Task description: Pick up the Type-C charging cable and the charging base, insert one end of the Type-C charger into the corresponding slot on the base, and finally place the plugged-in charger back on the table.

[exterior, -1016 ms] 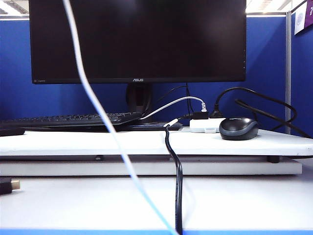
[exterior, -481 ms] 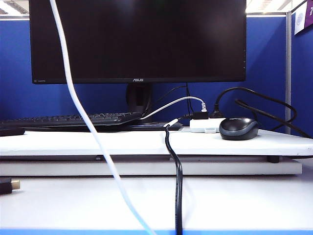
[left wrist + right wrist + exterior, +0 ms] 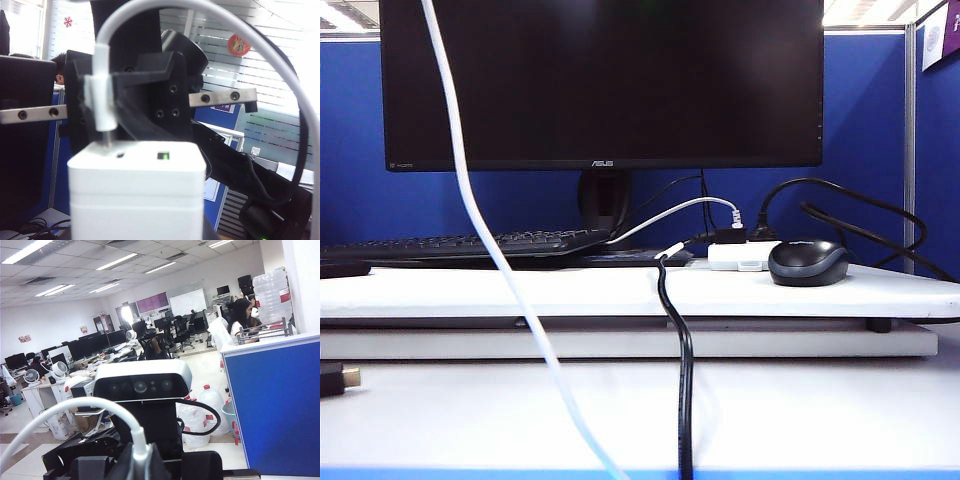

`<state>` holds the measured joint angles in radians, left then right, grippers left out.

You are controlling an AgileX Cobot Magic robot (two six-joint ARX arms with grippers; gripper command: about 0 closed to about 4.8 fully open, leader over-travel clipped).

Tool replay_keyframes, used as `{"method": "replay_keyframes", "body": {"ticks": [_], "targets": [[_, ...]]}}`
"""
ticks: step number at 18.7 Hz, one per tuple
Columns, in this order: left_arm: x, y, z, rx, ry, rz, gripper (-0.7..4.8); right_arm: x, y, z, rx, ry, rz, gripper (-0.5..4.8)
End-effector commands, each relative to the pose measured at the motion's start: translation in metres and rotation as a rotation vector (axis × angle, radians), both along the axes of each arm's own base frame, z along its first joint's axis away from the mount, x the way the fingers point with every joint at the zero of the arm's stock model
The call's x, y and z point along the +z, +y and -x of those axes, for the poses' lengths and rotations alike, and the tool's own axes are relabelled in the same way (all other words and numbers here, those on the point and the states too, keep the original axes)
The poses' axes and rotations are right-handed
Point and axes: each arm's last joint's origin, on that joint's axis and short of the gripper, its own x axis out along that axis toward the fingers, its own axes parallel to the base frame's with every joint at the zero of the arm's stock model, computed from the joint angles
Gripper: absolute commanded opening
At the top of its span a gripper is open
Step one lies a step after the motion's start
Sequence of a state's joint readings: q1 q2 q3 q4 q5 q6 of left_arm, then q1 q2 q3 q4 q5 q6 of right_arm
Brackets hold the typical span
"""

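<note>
Plainly, the right gripper (image 3: 105, 107), clenched on the cable (image 3: 102, 95), held its plug upright just above the base (image 3: 137, 195), tip at a slot, while the left gripper, unseen, apparently gripped the base from below, both clear of the table (image 3: 640, 410).

the mouse (image 3: 808, 263) sits on the table (image 3: 620, 292) right of the hub (image 3: 740, 256), before the monitor (image 3: 602, 80).

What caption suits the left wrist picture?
Right gripper presses the Type-C charging cable plug into the charging base.
</note>
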<state>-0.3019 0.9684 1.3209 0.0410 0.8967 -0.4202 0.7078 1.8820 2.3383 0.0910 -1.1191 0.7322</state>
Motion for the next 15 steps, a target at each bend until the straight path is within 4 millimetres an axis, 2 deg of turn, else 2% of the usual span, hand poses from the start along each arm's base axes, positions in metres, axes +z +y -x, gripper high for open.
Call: {"method": "replay_keyframes", "body": {"ticks": [1, 15], "targets": [[0.0048, 0.0016, 0.0029, 0.025, -0.027, 0.025, -0.05, 0.0027, -0.0018, 0.0024, 0.002, -0.014, -0.009, -0.05], [0.0093, 0.0031, 0.0065, 0.034, -0.050, 0.057, -0.05, 0.0042, -0.0052, 0.0059, 0.008, 0.001, 0.015, -0.05]]}}
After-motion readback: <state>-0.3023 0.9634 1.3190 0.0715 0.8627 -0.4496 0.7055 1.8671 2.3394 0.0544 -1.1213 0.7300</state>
